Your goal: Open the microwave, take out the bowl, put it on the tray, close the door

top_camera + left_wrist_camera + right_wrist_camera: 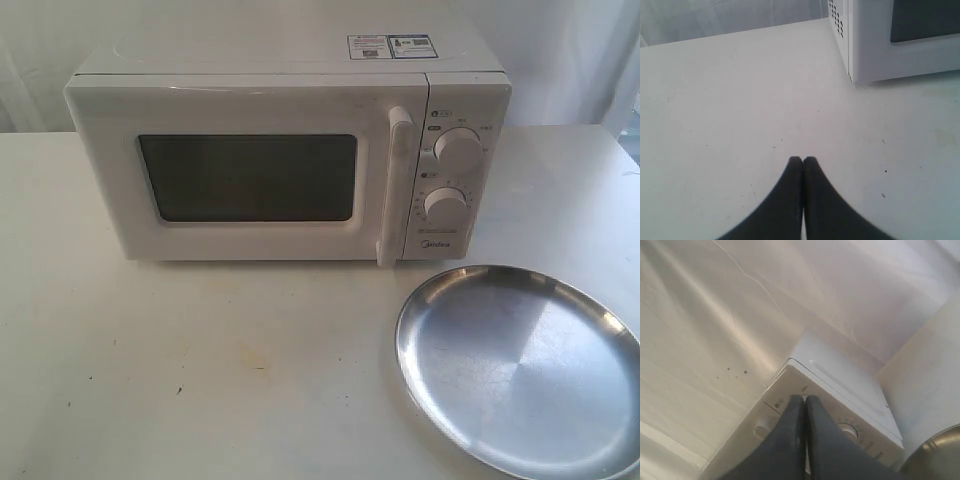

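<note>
Glass [300,190] in the door [240,175] is too dark for you to see anything behind it, so the bowl cannot be made out in any view. The door sits flush against the microwave [290,150], with its vertical handle [395,185] just left of the two dials [458,150].

The tray [520,370] lies on the table [200,380] in front of the control panel, close to the microwave but not touching it. Its right and lower rim are cut off by the exterior view. Neither arm shows in that view.

Your left gripper [803,159] has its fingertips pressed together with nothing between them. It hangs over bare table, off the microwave's front corner, where the vent holes [837,20] show on the side wall. Your right gripper [803,397] is likewise closed and empty, and it covers part of the dial panel in its own view. A sliver of tray rim shows at that picture's corner.

Bare table stretches in front of the door and to the tray's left.
</note>
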`<state>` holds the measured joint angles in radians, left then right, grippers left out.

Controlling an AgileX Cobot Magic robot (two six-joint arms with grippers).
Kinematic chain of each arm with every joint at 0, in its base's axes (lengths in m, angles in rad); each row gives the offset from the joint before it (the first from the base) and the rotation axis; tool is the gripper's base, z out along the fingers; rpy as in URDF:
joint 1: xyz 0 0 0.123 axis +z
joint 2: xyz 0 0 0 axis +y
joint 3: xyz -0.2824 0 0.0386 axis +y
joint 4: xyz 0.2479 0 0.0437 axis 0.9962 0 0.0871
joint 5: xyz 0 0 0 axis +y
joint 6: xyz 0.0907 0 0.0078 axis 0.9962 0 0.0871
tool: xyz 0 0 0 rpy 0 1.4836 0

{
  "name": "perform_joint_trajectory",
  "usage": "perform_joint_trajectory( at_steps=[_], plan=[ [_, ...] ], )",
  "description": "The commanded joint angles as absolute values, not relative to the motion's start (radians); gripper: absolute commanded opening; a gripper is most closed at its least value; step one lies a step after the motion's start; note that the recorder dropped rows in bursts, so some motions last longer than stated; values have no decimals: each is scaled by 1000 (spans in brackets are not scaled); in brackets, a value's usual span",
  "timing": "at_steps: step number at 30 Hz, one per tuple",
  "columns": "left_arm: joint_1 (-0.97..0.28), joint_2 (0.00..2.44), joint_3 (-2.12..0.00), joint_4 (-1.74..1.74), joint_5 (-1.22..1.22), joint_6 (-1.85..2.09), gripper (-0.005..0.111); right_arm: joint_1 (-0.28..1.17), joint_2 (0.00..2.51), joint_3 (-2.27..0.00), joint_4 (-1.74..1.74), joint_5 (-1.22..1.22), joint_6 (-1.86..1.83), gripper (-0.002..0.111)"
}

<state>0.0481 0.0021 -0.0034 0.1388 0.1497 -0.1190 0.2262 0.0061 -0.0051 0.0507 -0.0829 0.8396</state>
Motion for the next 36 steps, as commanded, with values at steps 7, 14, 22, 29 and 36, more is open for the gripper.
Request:
perform_joint_trajectory(
  at_steps=[7, 14, 22, 29, 36],
  plan=[
    [47, 0, 0, 135, 149, -125, 0, 220, 0, 0, 53, -18, 1078, 0],
    [47, 0, 0, 135, 149, -125, 0, 270, 28, -100, -441, -711, 1129, 0],
    [47, 0, 0, 135, 149, -125, 0, 268, 354, -331, -840, -1054, 1236, 0],
    [47, 0, 0, 135, 149, -125, 0, 268, 617, -349, -966, -965, 1190, 0],
    [47, 0, 0, 135, 149, -125, 0, 268, 907, -349, -902, -706, 791, 0]
  ],
)
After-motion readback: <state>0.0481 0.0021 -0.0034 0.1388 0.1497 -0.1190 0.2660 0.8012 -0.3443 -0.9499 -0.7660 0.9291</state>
